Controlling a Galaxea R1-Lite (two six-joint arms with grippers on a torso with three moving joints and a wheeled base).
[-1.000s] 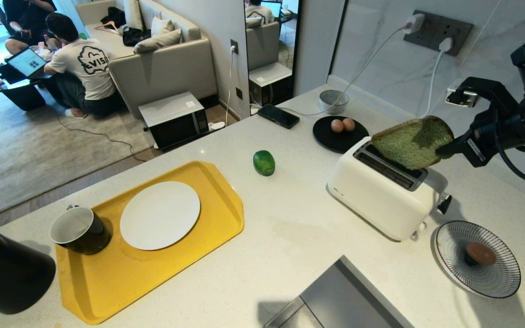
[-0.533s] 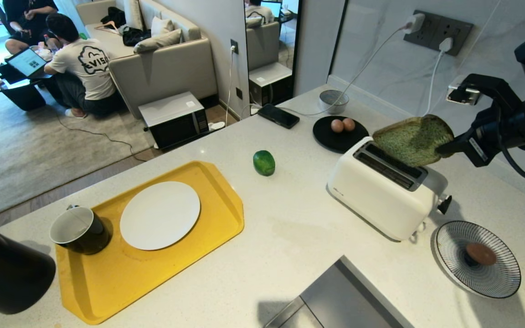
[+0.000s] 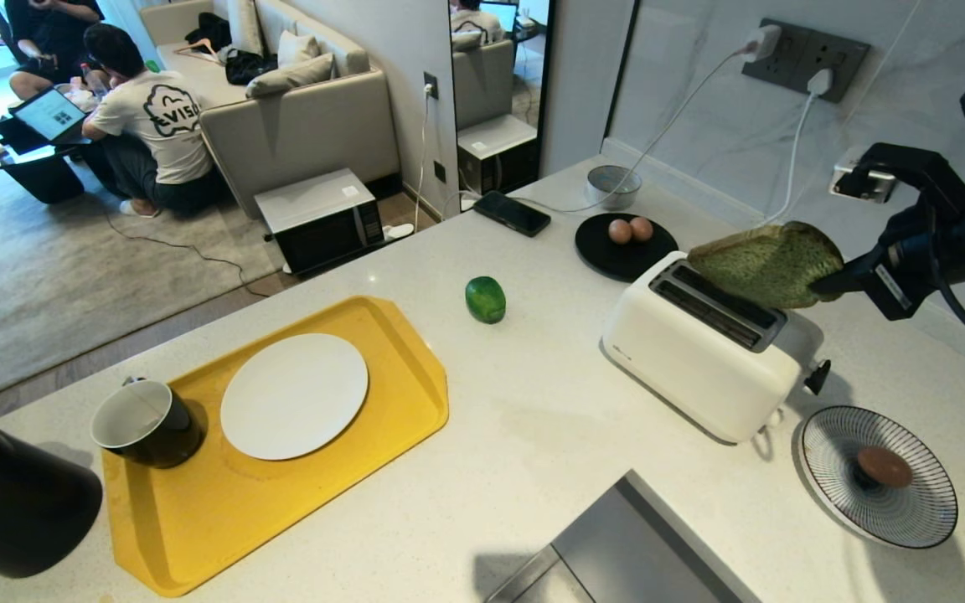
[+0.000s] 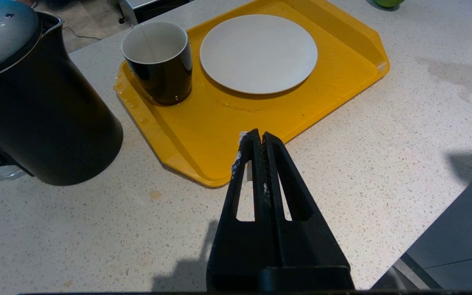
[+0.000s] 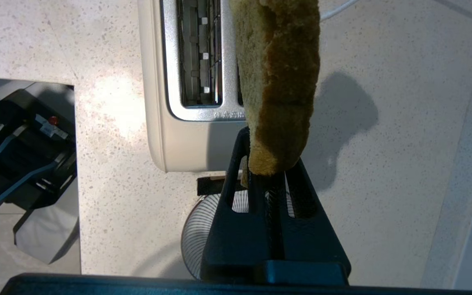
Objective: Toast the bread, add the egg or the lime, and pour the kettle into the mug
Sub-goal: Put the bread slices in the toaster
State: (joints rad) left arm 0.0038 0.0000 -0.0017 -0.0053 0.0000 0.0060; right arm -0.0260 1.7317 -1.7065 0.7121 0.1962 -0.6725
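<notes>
Lifted clear of the toaster, bread sits clamped in right hand; speckled white counter.

Right arm matte black, black cable looped beneath; jaws black, slotted with triangular cut-outs.

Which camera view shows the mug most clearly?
The left wrist view: the mug stands close, on the yellow tray, its white inside visible. The head view shows it smaller, near the edge. The right wrist view lacks it.
</notes>
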